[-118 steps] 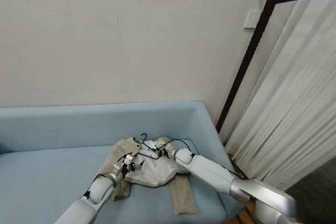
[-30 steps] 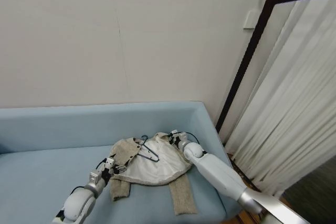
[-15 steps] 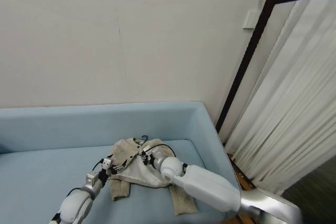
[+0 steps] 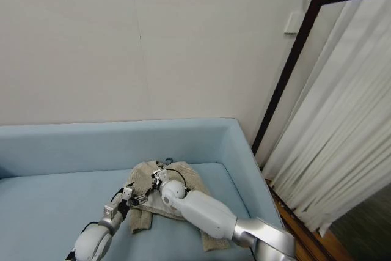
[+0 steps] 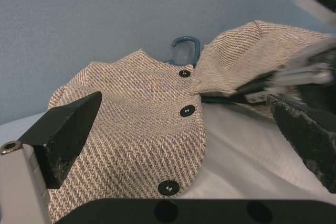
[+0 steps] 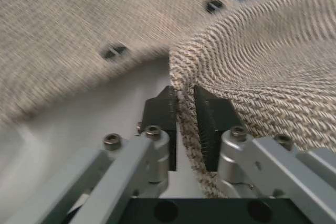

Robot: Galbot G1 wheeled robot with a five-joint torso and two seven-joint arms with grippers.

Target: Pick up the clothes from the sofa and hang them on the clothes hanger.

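right gripper (image 6: pixel 185 109) pinches cardigan (image 5: pixel 142 114) on blue sofa (image 4: pixel 61 145) against white wall (image 4: pixel 153 41).

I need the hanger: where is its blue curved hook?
In the left wrist view, the blue hook pokes from the collar of the beige woven jacket on the pale blue sofa, near its backrest.

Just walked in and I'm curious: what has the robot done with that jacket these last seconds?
The right gripper, shut on the front edge of the jacket, swept leftward across it, folding that panel over the white lining. The left gripper stays open beside the jacket's left side. The jacket and hanger still lie on the sofa.
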